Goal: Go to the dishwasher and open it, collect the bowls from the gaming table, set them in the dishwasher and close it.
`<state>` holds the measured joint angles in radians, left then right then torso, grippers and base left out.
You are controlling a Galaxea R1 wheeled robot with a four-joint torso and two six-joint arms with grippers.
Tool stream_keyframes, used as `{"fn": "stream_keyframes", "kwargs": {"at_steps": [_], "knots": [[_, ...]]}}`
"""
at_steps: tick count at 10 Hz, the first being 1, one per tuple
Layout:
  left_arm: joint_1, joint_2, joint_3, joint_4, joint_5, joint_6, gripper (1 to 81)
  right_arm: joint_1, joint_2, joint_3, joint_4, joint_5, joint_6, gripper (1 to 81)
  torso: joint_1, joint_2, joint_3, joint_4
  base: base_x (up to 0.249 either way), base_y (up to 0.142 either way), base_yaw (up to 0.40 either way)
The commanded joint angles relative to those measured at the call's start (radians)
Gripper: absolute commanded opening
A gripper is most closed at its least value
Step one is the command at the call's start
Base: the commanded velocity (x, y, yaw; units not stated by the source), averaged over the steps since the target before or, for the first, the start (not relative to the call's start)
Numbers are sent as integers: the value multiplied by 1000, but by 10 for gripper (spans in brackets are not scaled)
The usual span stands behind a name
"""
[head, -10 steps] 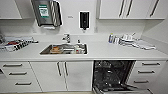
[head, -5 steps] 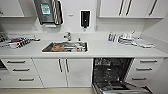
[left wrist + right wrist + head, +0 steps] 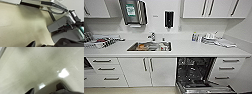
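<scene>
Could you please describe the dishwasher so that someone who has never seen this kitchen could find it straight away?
Start at the long white counter with the steel sink set into it. Under the counter, to the right of the sink's white cabinet doors, is the dishwasher. Unlike the closed white fronts on either side, it stands open, with a dark interior, racks and its door folded down towards the floor.

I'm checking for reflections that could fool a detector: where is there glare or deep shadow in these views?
Right wrist view: a bright glare patch and a fainter one on the pale floor. Head view: the open dishwasher has a dark interior, its racks hard to read; the counter is evenly lit. Left wrist view: soft shadow on the floor, no glare.
</scene>
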<state>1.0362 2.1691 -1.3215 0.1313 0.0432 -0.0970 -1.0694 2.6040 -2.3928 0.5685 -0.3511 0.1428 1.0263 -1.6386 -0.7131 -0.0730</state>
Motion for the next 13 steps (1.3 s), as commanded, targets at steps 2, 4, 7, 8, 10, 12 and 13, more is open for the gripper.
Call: {"fn": "stream_keyframes", "kwargs": {"at_steps": [2,4,7,8,10,12,13], "knots": [[26,87,-161,1,35,8,811,-31,0,3,7,-33,-237,811,0,0,0,0,0,0,0],[113,172,-326,-2,37,7,811,-82,40,-6,7,12,-341,811,0,0,0,0,0,0,0],[219,285,-536,-4,21,3,811,-122,98,-64,5,24,-394,811,0,0,0,0,0,0,0],[242,313,-576,-2,21,5,811,-137,125,-98,5,27,-426,811,0,0,0,0,0,0,0],[282,361,-643,-1,18,5,811,-180,178,-149,5,55,-476,811,0,0,0,0,0,0,0],[308,423,-740,5,-3,8,811,-222,222,-184,5,102,-519,811,0,0,0,0,0,0,0],[321,448,-786,5,-5,8,811,-238,239,-199,5,113,-535,811,0,0,0,0,0,0,0]]}}
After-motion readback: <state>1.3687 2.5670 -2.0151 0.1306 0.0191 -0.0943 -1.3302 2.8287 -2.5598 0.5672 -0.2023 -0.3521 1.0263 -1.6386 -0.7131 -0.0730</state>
